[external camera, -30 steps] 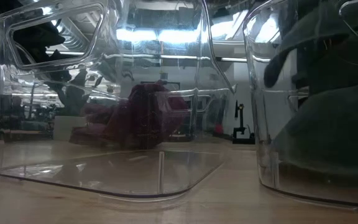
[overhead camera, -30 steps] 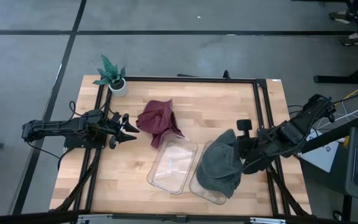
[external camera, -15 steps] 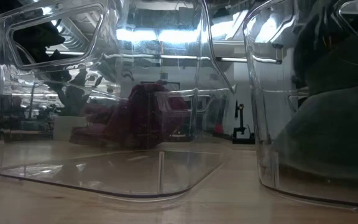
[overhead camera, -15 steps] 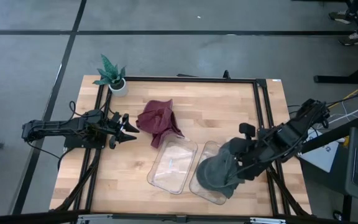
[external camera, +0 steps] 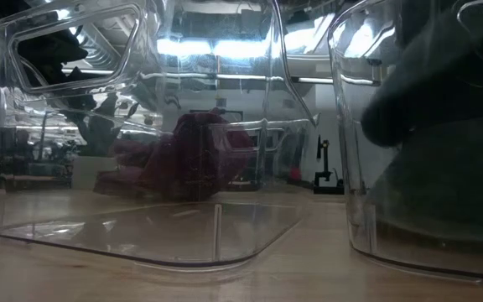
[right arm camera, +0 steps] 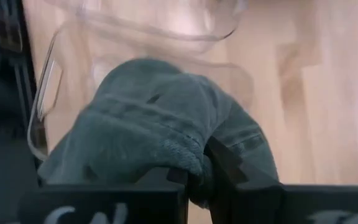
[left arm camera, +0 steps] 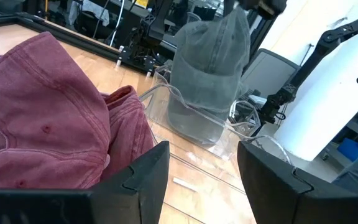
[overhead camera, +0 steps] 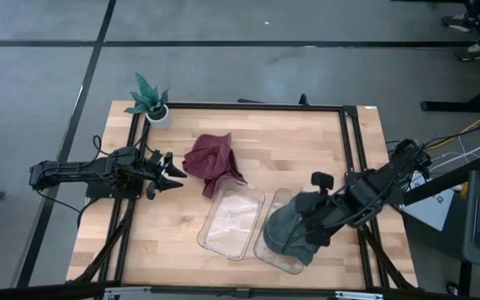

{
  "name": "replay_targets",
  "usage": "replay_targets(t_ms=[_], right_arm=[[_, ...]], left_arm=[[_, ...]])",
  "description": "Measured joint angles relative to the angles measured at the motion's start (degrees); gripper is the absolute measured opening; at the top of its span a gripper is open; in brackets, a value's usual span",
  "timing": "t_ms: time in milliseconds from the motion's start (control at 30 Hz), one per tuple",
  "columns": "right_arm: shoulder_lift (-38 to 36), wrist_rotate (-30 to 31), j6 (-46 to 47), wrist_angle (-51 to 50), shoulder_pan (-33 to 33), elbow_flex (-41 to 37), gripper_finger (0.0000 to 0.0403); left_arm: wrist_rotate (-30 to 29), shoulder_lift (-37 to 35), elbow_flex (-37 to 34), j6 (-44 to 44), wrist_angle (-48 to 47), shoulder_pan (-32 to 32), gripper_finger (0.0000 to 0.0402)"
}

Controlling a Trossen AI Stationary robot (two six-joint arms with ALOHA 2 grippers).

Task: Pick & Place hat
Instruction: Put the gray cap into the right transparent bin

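1. A wooden worktop (overhead camera: 307, 142) stands on a grey floor, with a small potted plant (overhead camera: 150, 102) at its far left corner and two clear plastic bins side by side near the front edge.

2. The grey hat (overhead camera: 294, 231) sits in the right bin (overhead camera: 267, 250), its lower part down inside the walls and its crown bunched up above the rim. The low view shows it filling that bin almost to the floor.

3. The right gripper (overhead camera: 317, 218) is over that bin, its fingers pinched shut on a fold of the grey hat. The right wrist view shows the cloth caught between them (right arm camera: 197, 180). I judge this hat as good as placed but not yet let go.

4. The left bin (overhead camera: 232, 221) holds no hat; only a small pale scrap lies on its floor.

5. The red hat (overhead camera: 213, 162) lies crumpled on the bare worktop, just beyond the left bin and touching or nearly touching its far rim.

6. The left gripper (overhead camera: 173, 172) hovers just beside the red hat on its left, fingers spread apart and empty, pointed at the cloth.

7. What is left, as I judge it: the right gripper releases the grey hat and lifts clear, and the red hat gets picked up and set down, probably in the left bin.
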Motion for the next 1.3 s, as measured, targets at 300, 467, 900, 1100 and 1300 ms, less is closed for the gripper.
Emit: replay_targets(t_ms=[300, 467, 900, 1100, 1300], right_arm=[[3.9, -4.0, -5.54, 6.66, -0.24, 0.0, 0.0031], [4.75, -4.11, -9.9, 10.34, -0.22, -0.02, 0.0028], [5.18, -5.91, -8.54, 10.14, -4.03, -5.74, 0.0028], [4.71, -11.47, -6.1, 8.02, -2.36, -7.82, 0.003], [2.95, -16.57, -5.0, 8.92, -1.57, -14.54, 0.0031]], left_arm=[[0.0, 0.02, 0.0, 0.0, 0.0, 0.0, 0.0184], [0.0, 0.02, -0.02, 0.0, 0.0, 0.0, 0.0184], [0.0, 0.02, -0.02, -0.02, 0.0, 0.0, 0.0184], [0.0, 0.0, 0.0, 0.0, 0.0, 0.01, 0.0184], [0.0, 0.01, -0.01, 0.0, 0.0, 0.0, 0.0184]])
